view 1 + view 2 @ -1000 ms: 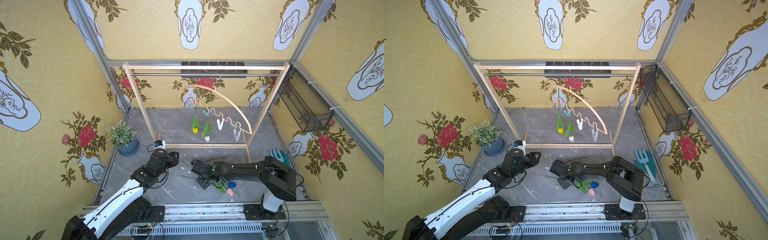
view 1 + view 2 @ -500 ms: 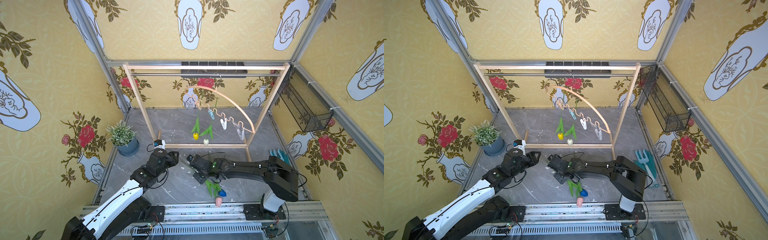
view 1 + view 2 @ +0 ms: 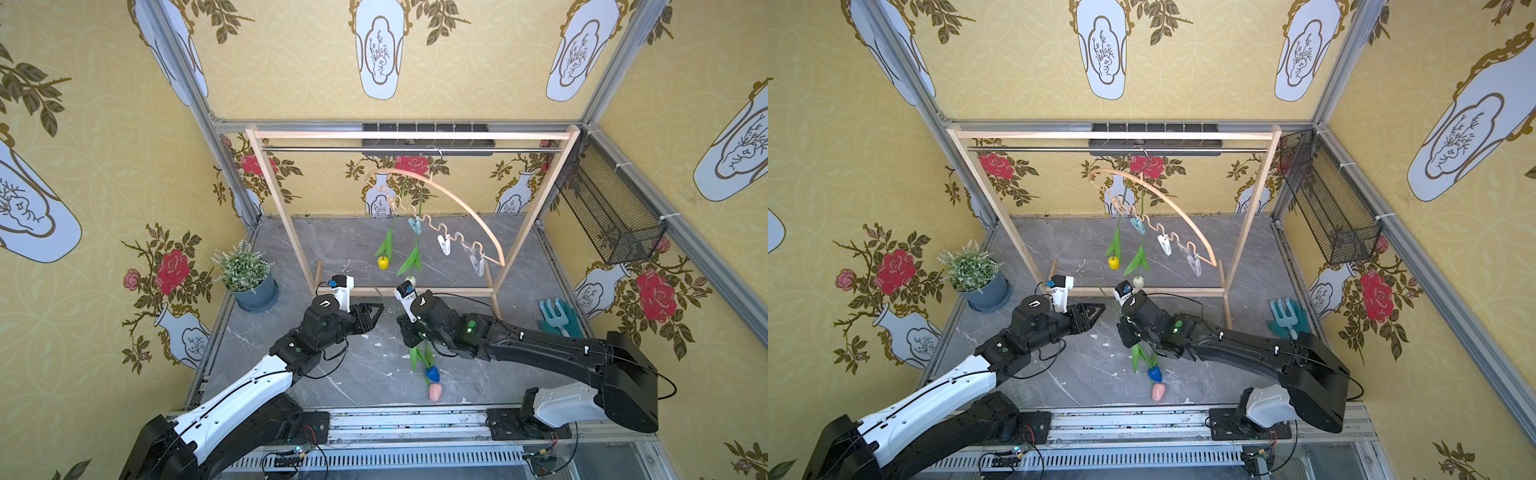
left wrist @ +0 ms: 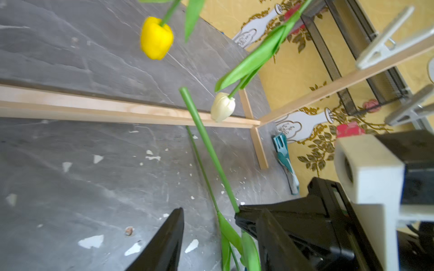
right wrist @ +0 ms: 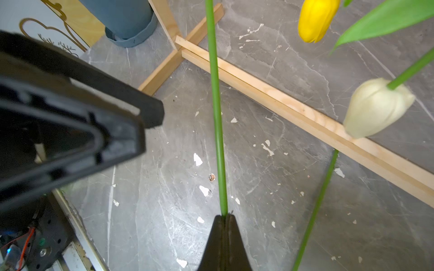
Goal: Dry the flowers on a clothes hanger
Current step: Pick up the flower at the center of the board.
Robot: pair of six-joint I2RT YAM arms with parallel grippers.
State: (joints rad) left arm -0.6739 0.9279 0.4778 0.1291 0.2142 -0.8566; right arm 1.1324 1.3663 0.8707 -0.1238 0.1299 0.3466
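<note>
As the right gripper (image 5: 225, 214) hoists its pinched long green tulip stem (image 5: 217, 117), the half-open left gripper (image 3: 377, 315) at nine o'clock looks handover-ready.

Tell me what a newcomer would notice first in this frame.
A yellow tulip and a white tulip hang head-down from the wooden hanger on the rack at the back. Before the rack, the right gripper is shut on a tulip stem, a blue head and a pink head below it, facing the open left gripper.
</note>
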